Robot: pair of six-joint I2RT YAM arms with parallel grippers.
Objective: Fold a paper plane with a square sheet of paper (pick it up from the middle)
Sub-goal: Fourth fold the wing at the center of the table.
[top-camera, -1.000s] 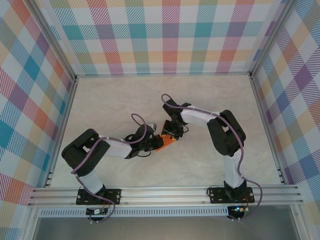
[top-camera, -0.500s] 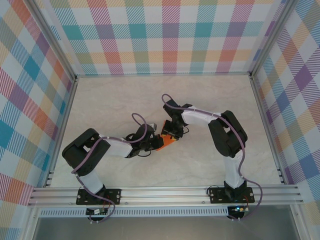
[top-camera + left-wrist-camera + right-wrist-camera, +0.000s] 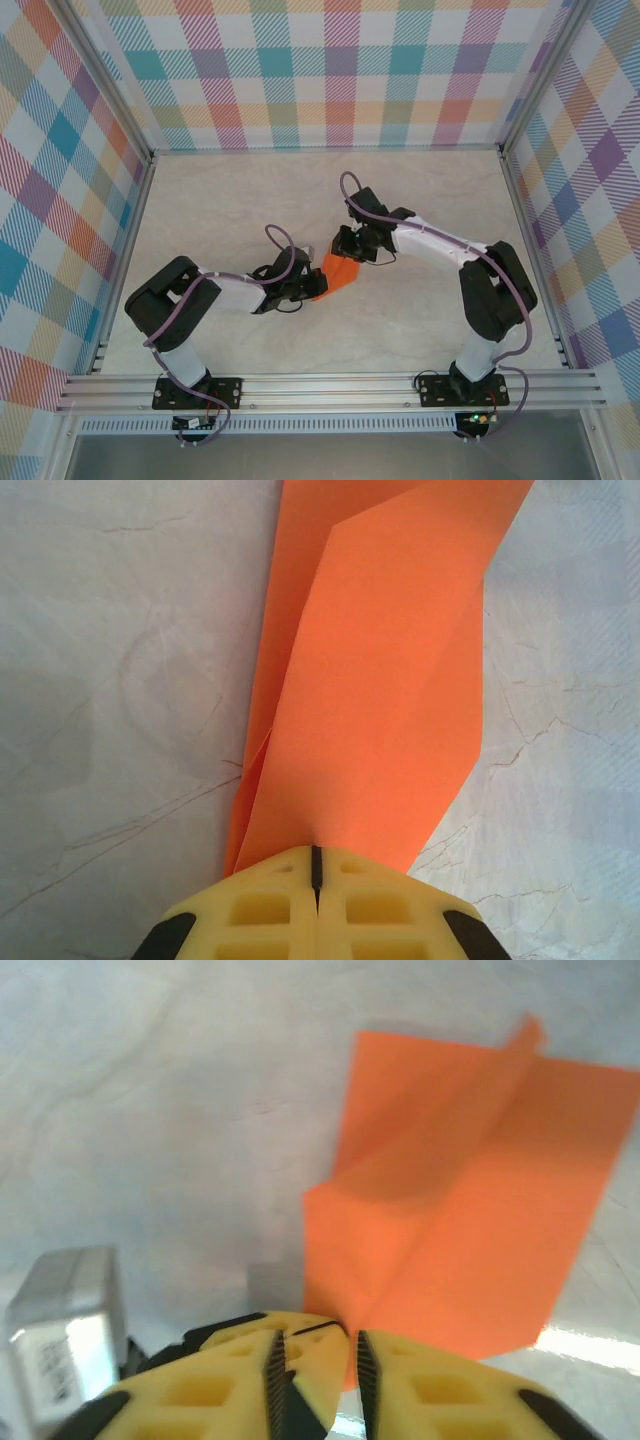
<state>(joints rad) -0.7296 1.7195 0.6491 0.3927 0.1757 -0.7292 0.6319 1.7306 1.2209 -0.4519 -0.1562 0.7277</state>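
While orange paper (image 3: pixel 380 680) is pinched by the left tool (image 3: pixel 315 855), right tool (image 3: pixel 318 1340) narrowly parted, folds could be tugged open by it.

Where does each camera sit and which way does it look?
Top external: above and behind the robot, looking down at the table; left arm and right arm show.
Left wrist: on the left arm, looking along its jaws, shut on the orange paper.
Right wrist: on the right arm, looking past narrowly parted jaws at the paper.
All three share the orange paper.
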